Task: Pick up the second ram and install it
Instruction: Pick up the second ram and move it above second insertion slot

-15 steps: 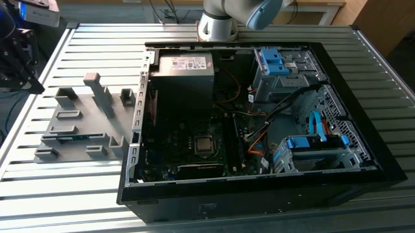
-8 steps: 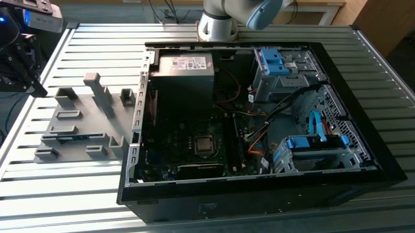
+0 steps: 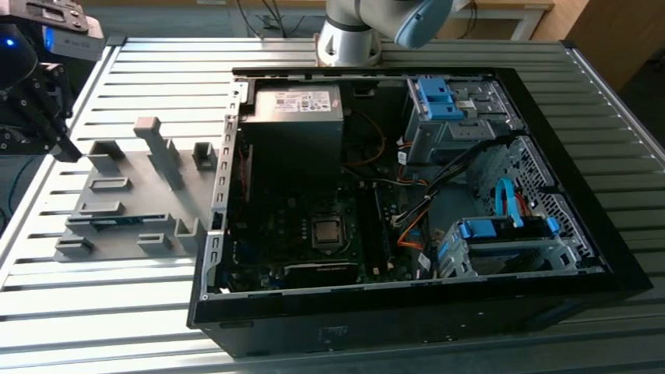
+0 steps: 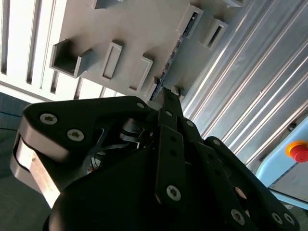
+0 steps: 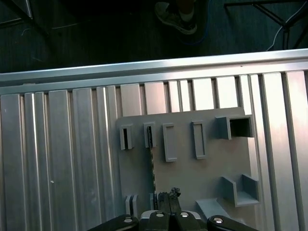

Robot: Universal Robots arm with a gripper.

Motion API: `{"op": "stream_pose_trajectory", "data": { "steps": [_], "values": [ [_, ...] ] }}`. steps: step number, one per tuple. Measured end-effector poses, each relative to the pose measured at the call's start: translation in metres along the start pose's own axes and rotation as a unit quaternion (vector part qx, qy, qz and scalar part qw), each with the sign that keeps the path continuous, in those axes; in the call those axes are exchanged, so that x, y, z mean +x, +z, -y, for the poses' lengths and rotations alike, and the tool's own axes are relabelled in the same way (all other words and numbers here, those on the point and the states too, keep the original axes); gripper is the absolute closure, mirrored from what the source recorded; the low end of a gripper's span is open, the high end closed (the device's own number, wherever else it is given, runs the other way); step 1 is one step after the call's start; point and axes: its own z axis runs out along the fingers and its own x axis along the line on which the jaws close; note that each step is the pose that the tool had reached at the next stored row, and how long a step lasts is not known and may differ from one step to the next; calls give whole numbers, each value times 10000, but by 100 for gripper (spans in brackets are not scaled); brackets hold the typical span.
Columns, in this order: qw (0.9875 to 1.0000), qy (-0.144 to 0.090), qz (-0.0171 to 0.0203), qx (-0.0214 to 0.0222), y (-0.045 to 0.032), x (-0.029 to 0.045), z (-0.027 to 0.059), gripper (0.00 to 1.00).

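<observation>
Gripper (image 5: pixel 169 195), foreground of both wrist views: black fingers drawn together with nothing between them, seen against the grey holder tray (image 5: pixel 202 185). Its tips are well above the second ram (image 5: pixel 152 166), not touching it. Second ram: a blue stick standing on its long edge in the tray's slots, near the tray edge closest to the exterior camera. Its long axis runs parallel to the slats of the aluminium table (image 5: pixel 57 159). One end points toward the table edge with dark floor beyond, the other toward the open computer case (image 3: pixel 416 315). Tray: on the table just beside the case, on the exterior view's left. Shoe (image 5: pixel 179 17): on the floor past the table edge.
</observation>
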Motion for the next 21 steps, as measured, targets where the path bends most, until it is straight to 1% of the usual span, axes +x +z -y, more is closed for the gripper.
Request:
{"op": "stream_pose_trajectory", "data": {
  "steps": [9,21],
  "values": [
    [10000,1,0,0,140,10,-2,89],
    [10000,1,0,0,340,57,1,89]
  ]
}}
